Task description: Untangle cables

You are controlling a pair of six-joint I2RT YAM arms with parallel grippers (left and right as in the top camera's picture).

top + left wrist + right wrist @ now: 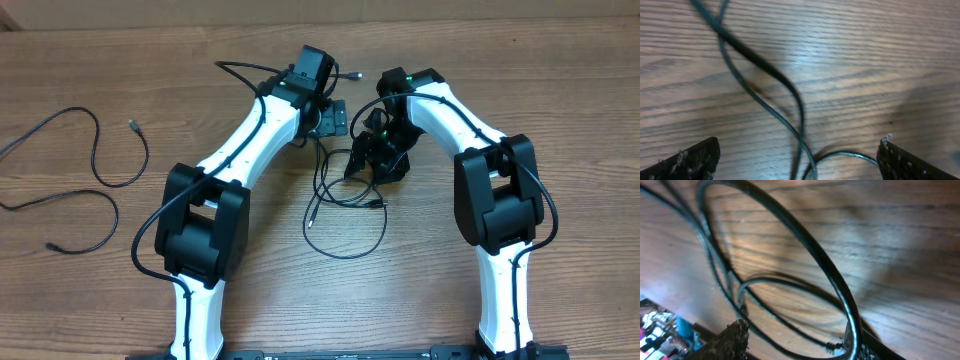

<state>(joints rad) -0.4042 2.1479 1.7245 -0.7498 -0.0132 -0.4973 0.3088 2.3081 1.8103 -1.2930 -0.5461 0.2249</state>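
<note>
A tangle of thin black cables [345, 200] lies in loops on the wooden table between the two arms. My left gripper [330, 120] hangs over the tangle's far end. In the left wrist view it [797, 160] is open wide, with crossing cable strands [765, 70] running between its fingers. My right gripper [375, 160] is low over the tangle's right side. In the right wrist view it [792, 342] is open, with cable loops [805, 240] lying between its fingers and one thicker loop against the right finger.
A separate thin black cable [95, 165] lies in loose curves at the table's left, apart from the tangle. A cable end with a small plug [352, 74] sticks out beyond the left wrist. The table's far edge [500, 22] runs along the top.
</note>
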